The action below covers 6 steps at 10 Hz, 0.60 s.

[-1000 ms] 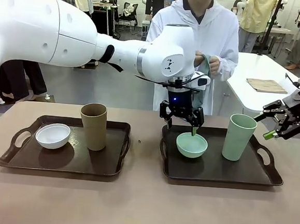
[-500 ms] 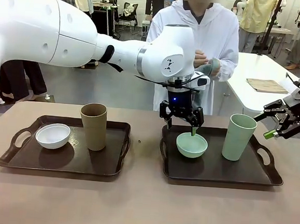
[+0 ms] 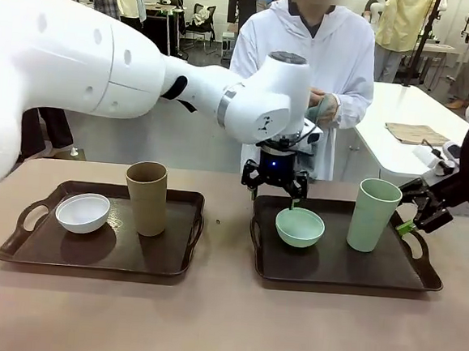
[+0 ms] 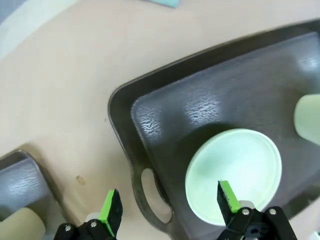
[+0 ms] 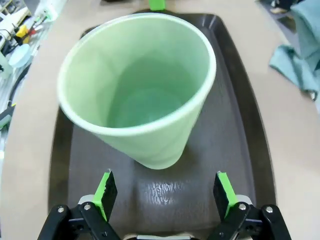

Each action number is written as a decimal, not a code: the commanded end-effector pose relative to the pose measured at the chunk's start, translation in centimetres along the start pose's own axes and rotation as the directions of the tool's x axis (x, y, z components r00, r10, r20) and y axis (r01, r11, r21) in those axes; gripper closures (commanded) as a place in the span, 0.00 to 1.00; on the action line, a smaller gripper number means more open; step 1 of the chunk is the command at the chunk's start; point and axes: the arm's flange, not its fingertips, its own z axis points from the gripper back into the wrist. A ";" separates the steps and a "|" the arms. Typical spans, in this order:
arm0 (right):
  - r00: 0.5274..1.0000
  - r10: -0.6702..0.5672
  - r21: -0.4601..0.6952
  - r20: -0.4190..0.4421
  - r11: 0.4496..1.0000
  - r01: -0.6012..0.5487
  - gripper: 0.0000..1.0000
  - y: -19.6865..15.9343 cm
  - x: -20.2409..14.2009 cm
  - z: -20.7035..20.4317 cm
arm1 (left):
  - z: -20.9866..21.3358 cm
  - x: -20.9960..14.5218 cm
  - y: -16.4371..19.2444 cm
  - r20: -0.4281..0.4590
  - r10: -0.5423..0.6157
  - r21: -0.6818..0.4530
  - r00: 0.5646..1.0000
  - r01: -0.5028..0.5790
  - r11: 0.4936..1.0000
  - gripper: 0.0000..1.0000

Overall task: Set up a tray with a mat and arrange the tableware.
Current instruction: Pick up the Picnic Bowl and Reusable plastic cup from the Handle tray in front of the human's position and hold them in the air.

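Left gripper [image 3: 275, 197] is held spread and empty just above the mint bowl [image 3: 299, 227]. In the left wrist view one pad is set over the bowl's inside and the other well outside it, past the tray [image 3: 340, 283] edge. This is judged to be a setup for pinching the rim.

Right gripper [image 5: 165, 189] is likewise held apart with nothing clamped. The pale tumbler [image 5: 140, 95] is found straight ahead of it, just beyond the pads and not touched, so a side grasp seems intended.

Both pieces are probably meant to be lifted clear so that a mat can be laid — a guess only.

The tumbler is stood upright, long axis vertical, mouth up. The bowl is also set mouth up, round, with no long axis. The brown tumbler [image 3: 146, 198] and white bowl [image 3: 82, 212] are left well apart from both grippers.
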 end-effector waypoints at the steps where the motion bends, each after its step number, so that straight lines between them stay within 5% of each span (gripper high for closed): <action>1: 0.999 -0.036 0.004 -0.022 0.999 0.036 0.00 -1.4 -0.1 -0.2 | -1.0 0.3 -1.1 0.011 0.030 0.062 0.999 -0.030 0.998 0.00; 6: 0.991 0.056 -0.025 0.120 0.998 -0.053 0.00 -2.0 0.0 -1.5 | -4.3 1.1 -1.8 -0.043 0.037 0.115 0.998 -0.031 0.993 0.00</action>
